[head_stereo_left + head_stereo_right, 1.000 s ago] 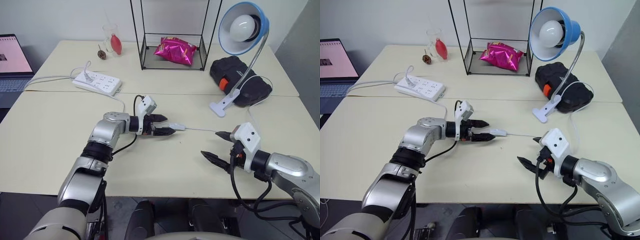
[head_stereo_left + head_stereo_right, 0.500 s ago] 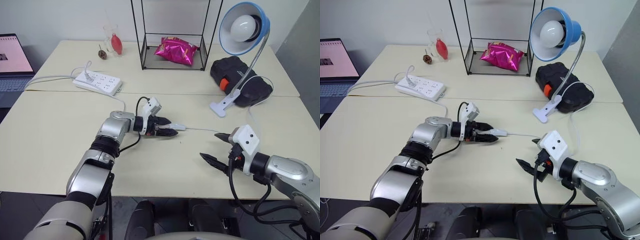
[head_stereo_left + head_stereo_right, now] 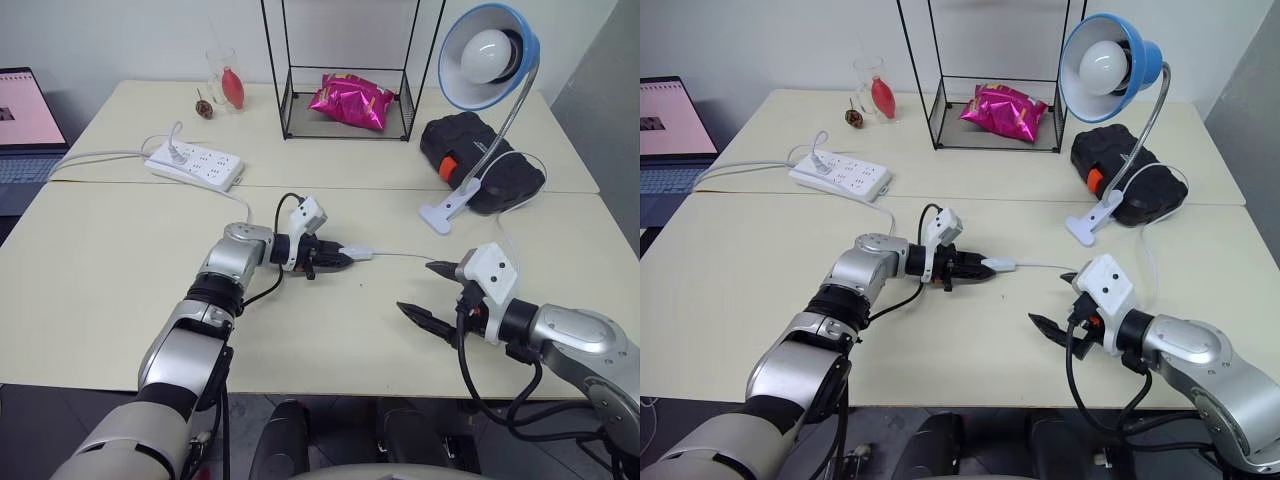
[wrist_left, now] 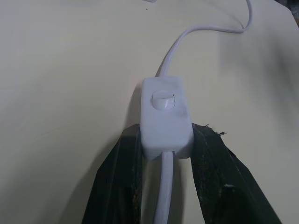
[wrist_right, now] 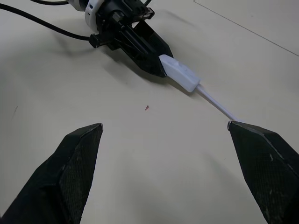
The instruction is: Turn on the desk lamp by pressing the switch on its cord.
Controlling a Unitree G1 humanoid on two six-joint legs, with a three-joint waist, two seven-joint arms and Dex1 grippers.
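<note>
Nearest the robot, the right gripper hovers with its fingers spread wide, empty, just short of the switch. The switch is held just above the table, ahead of that gripper and toward the left arm. The left gripper is clamped on its rear end, so its button end lies free toward the right gripper. The switch's long axis follows the cord, which leads toward the unlit desk lamp, well beyond the switch.

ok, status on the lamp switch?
Left gripper shut on small white inline switch, button face exposed. Right gripper open, apart from it. Blue-shaded desk lamp unlit. Nothing blocking.
</note>
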